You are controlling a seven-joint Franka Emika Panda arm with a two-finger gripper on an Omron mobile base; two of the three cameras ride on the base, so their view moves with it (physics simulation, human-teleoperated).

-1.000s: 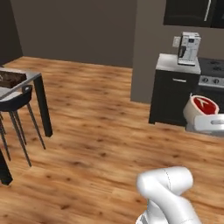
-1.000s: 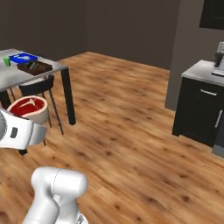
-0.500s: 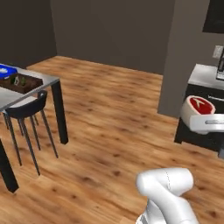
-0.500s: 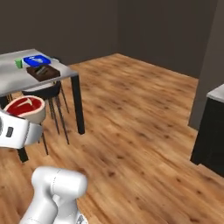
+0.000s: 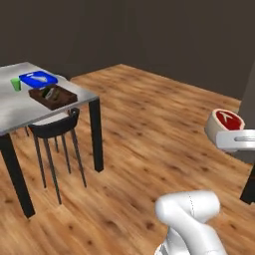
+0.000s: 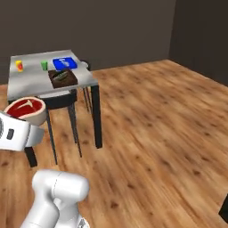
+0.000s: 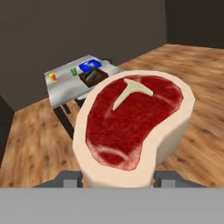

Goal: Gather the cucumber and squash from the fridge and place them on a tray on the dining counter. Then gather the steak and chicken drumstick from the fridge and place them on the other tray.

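Gripping the steak (image 7: 133, 127) between its two fingers, the gripper (image 7: 117, 178) holds it up in the air, well above the wooden floor (image 5: 149, 129). The meat sits with its red face and pale T-shaped bone mark in plain sight, a cream rim all around it. From the left base view the steak (image 5: 226, 122) shows at the far right, sitting on the end of the white hand; from the right base view it (image 6: 26, 109) shows at the far left, likewise on the white hand.

Further off stands the dining counter (image 6: 33, 80), a grey-topped table with black legs, well apart from the steak. On its near end lies the tray (image 6: 63, 78) of dark brown wood, with something pale and greenish inside that I cannot make out. Just behind it lies the other tray (image 6: 65, 63), the bright blue one. A small green cup (image 6: 44, 66) and a small red and yellow thing (image 6: 19, 66) stand farther along the top. A black chair (image 5: 54, 130) is tucked under the table's edge. Dark walls close the room behind.
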